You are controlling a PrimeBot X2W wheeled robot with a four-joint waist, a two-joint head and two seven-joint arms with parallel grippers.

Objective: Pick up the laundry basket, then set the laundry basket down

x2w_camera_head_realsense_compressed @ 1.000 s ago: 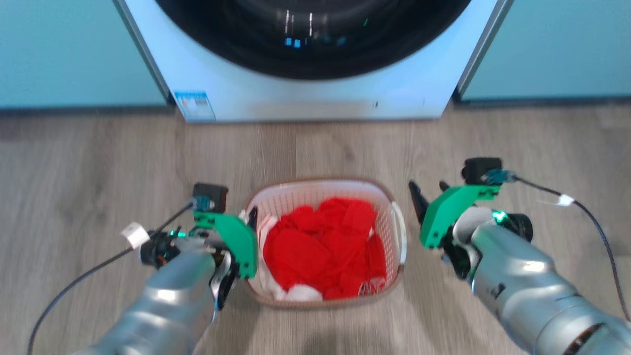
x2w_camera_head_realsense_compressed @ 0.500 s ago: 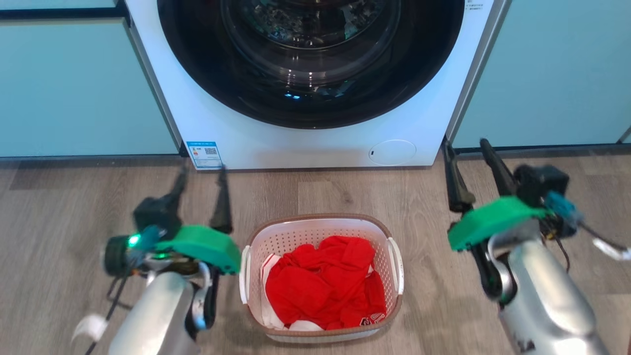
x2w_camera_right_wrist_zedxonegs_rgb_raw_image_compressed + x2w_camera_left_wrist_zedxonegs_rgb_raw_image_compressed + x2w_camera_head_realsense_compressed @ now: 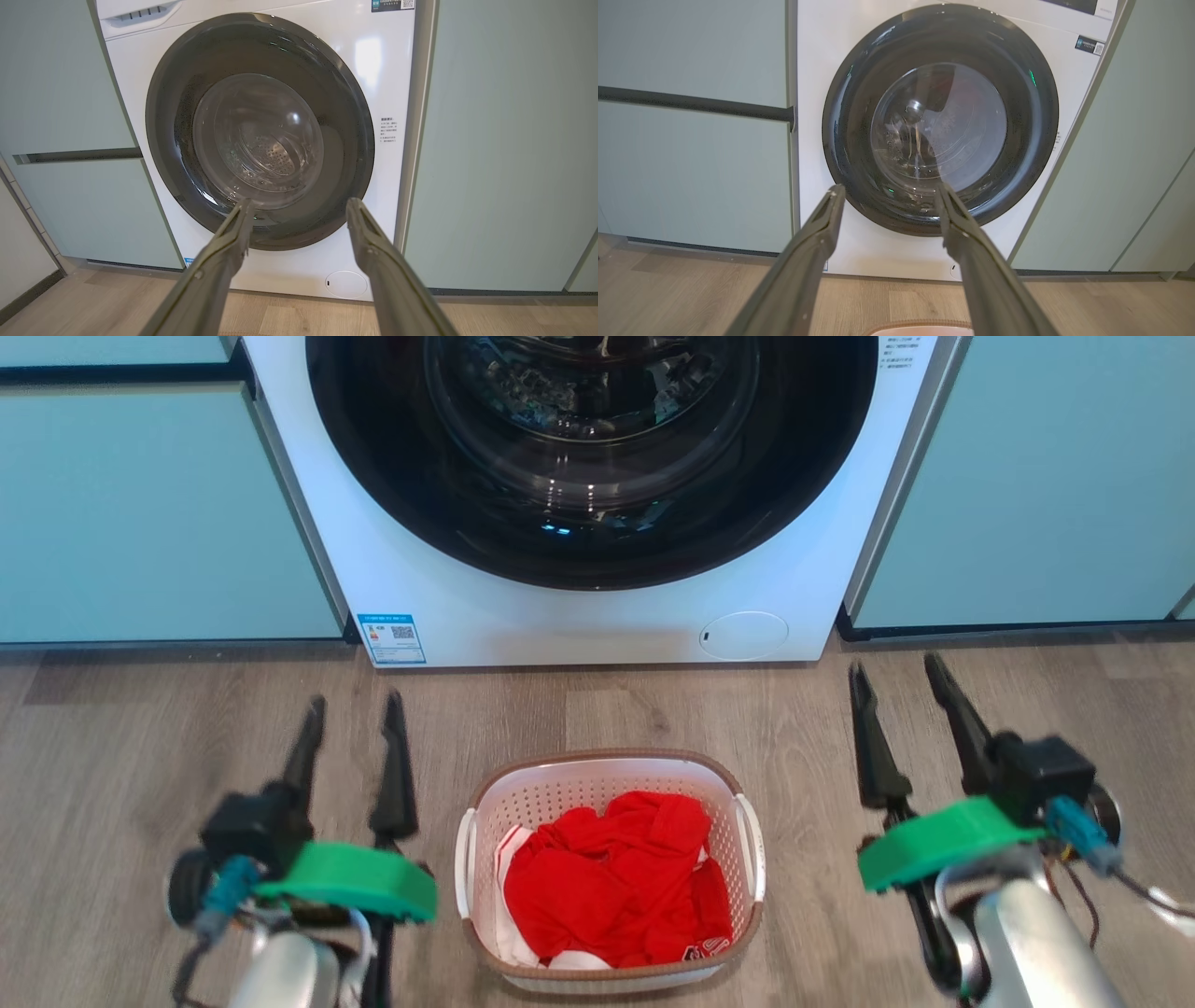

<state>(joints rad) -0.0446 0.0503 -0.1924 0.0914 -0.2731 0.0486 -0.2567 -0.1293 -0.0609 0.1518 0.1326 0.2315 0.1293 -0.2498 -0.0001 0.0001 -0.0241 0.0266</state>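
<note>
Flanking laundry basket (image 3: 597,758), no contact: left arm (image 3: 280,980) at its left, right arm (image 3: 1036,943) at its right. Jaws wide and empty on both, aimed past basket at washer (image 3: 579,625).

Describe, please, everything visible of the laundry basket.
The laundry basket is a rounded-rectangular white plastic tub with perforated walls, a brown woven-look rim and base band, and white side handles. It stands upright on the wooden floor before the washing machine, holding crumpled red and white clothes. The left gripper and right gripper stand clear.
</note>
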